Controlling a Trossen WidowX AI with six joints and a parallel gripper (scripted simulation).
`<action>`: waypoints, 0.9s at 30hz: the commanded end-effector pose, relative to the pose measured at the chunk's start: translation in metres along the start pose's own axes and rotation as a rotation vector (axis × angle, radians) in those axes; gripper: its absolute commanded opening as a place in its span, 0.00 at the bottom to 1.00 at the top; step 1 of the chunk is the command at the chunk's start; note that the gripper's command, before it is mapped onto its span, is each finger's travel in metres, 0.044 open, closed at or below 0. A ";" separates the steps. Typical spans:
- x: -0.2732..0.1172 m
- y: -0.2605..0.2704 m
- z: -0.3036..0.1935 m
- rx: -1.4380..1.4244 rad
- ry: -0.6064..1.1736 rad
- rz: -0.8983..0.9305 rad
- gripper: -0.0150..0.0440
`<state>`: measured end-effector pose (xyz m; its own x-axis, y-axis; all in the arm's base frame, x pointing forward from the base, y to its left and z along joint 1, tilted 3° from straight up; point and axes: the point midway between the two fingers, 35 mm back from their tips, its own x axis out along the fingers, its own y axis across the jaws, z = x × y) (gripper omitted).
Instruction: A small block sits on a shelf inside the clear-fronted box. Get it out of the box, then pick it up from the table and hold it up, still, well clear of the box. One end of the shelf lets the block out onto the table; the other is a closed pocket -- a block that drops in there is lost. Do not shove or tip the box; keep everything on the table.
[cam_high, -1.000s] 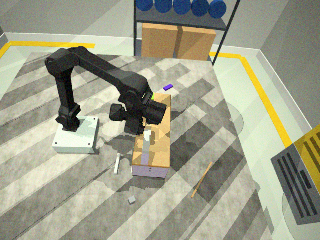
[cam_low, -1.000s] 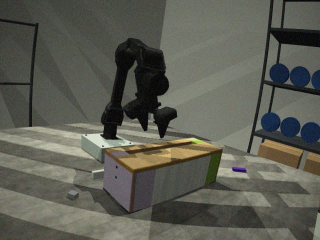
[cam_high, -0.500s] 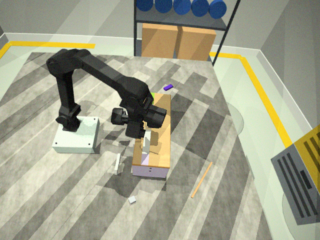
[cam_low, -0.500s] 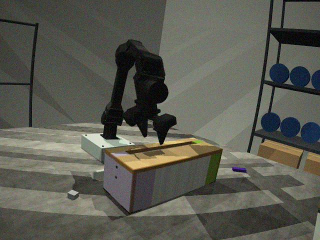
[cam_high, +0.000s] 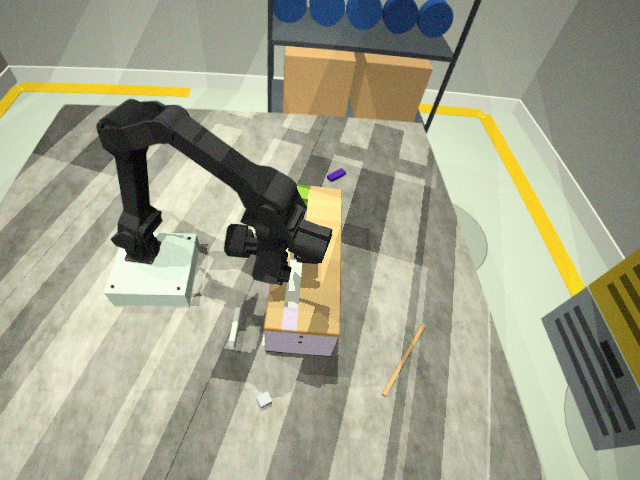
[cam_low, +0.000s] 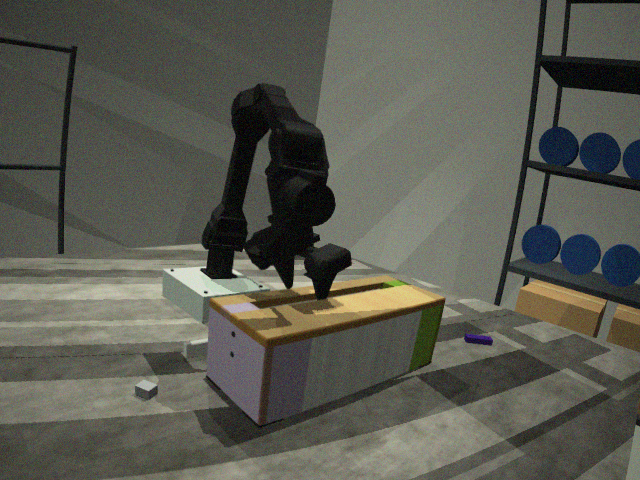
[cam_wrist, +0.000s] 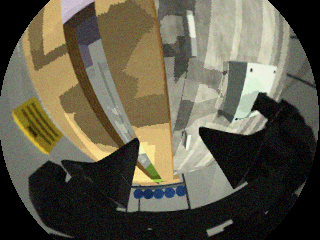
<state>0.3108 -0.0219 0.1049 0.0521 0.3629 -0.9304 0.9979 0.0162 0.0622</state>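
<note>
Two failures are to be feared from here. If the block is swept along the shelf toward the wrong end of the box (cam_low: 361, 335), it is dropped into the closed pocket and lost; which of the lilac end (cam_low: 235, 351) and the green end (cam_low: 428, 330) is the open one cannot be told. If the slot (cam_low: 361, 287) in the wooden top is entered off-line, or the sweep is made with a finger bearing on the slot's edge, the box is likely to be shoved or tipped where it lies near the middle of the desk (cam_high: 129, 387). The hand (cam_low: 305, 291) is spread wide and nothing is held in it. One finger (cam_low: 324, 281) is pointed down with its tip at the slot, seemingly just touching or entering it; the other appears to be hung beside the box's long side facing the arm's base, contact there not being discernible. The block itself is not made out in any view and is judged to be inside the box, hidden beneath the top and the hand. A small grey cube (cam_low: 146, 388) is seen apart on the desk, toward the edge beyond the lilac end.
</note>
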 end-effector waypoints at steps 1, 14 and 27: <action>0.011 -0.002 0.003 0.010 0.009 -0.012 0.93; 0.031 -0.003 0.009 0.010 0.009 -0.012 0.93; 0.031 -0.001 -0.010 0.001 0.003 -0.003 0.93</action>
<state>0.3112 -0.0121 0.0784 0.0464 0.3637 -0.9304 0.9985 0.0112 0.0541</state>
